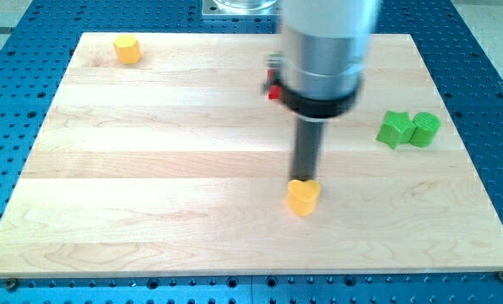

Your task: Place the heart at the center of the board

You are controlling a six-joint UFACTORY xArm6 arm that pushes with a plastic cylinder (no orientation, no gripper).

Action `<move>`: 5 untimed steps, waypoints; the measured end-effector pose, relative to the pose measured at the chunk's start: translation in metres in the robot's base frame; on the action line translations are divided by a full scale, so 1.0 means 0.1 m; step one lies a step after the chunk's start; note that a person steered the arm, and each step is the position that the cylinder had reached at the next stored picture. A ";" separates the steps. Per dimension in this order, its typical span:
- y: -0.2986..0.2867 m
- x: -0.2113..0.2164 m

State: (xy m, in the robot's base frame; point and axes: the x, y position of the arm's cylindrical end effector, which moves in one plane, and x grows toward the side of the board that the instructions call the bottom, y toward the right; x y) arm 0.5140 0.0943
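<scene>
Blue perforated metal frames a pale wooden board (192,169) that serves as the bench, its planks running across the view from left to right.

Near the middle of the board, a little toward the view's bottom and right of centre, lies the yellow heart (302,198). My tip (305,180) stands right at the heart's upper edge, on the side toward the view's top, and appears to touch it; the dark rod (307,150) rises straight up from there into the blurred silver and black arm housing (323,59), which covers part of the board's top edge. The arm carries no claw, only this rod, so there is nothing to tell as released or clenched.

A small red block (273,91) peeks out at the left side of the housing, mostly hidden, so its shape cannot be made out.

At the view's right, well apart from the tip, two green blocks sit touching each other: a green star-like block (394,128) and, just to its right, a green cylinder (425,128).

Far off in the board's top left corner rests a yellow block (127,49), roughly hexagonal.
</scene>
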 end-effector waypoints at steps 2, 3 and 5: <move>0.20 0.55; -0.29 0.27; -0.61 0.19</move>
State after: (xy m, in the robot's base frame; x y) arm 0.5330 0.0332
